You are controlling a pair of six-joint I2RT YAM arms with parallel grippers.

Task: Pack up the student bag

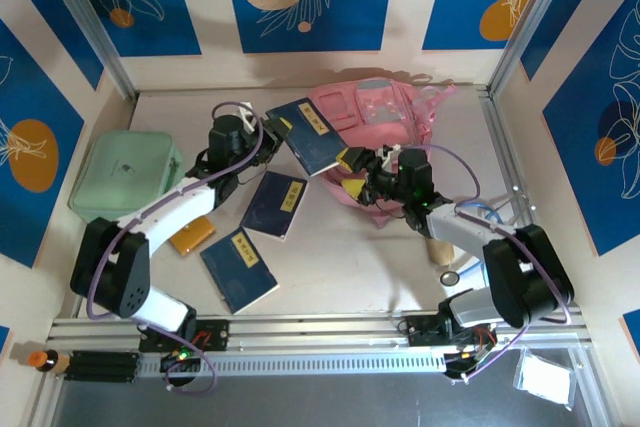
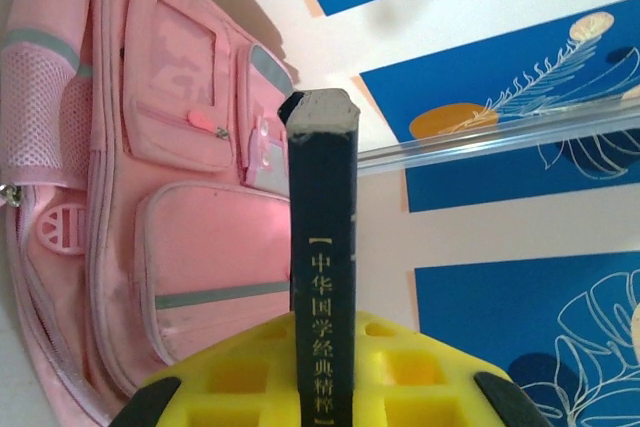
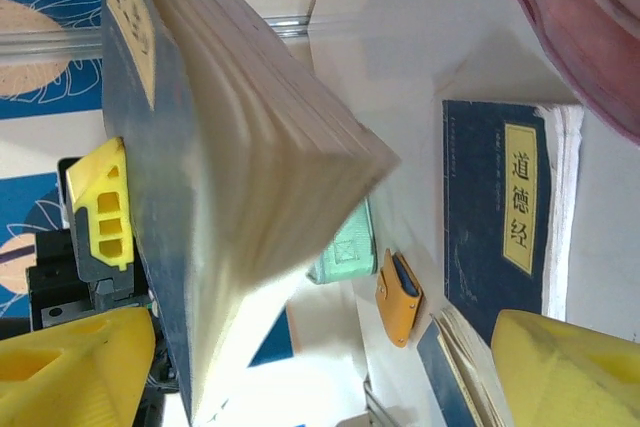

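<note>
One rigid rectangular navy book (image 1: 312,135) near soft pink student bag (image 1: 385,112).

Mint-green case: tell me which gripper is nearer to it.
Left. The left gripper, shut on a dark blue book, is right of the mint-green case; the right gripper sits farther right, by the pink student bag.

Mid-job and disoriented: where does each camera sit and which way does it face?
Top external: above and behind the bases, looking down on the table; left arm and right arm show.
Left wrist: on the left claw, facing the student bag past the dark blue book it clamps; its yellow fingers show.
Right wrist: on the open right claw, facing leftward toward the mint-green case; its yellow fingers show.
Shared: both wrist views see that book and the bag.
</note>
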